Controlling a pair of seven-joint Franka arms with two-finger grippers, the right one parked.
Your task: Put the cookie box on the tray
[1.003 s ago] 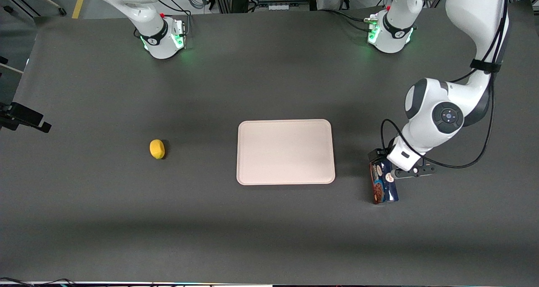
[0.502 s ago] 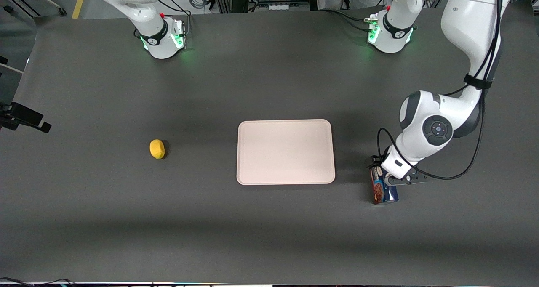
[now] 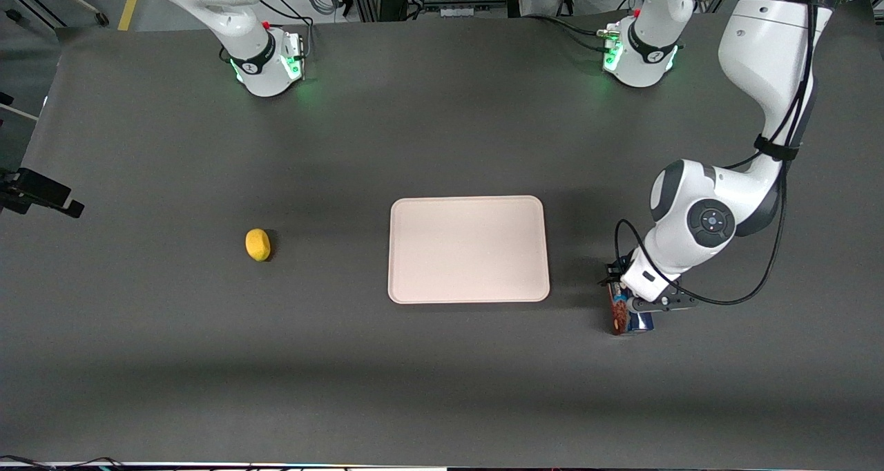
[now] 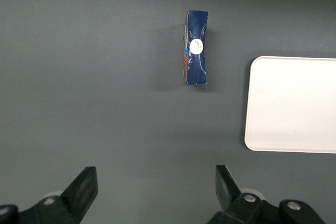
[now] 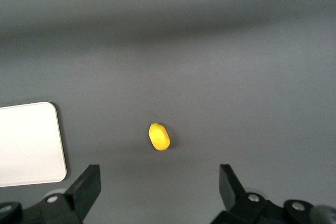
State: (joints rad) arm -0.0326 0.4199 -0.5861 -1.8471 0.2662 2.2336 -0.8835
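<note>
The cookie box (image 3: 624,317) is a small dark blue carton lying on the table beside the tray (image 3: 468,248), toward the working arm's end. The arm's hand partly covers it in the front view. In the left wrist view the box (image 4: 196,54) shows its white oval logo, and the tray's rim (image 4: 251,103) lies beside it with a gap of table between them. My left gripper (image 4: 156,182) hangs above the table over the box, open and empty. Its two dark fingers (image 4: 84,186) stand wide apart and touch nothing.
A small yellow lemon-like object (image 3: 257,244) lies on the table toward the parked arm's end, well apart from the tray; it also shows in the right wrist view (image 5: 159,137). The tray's flat inside is bare. Dark table surrounds everything.
The left arm's hand has moved nearer the front camera and slightly toward the tray, covering more of the cookie box. The box, tray and lemon have not moved.
</note>
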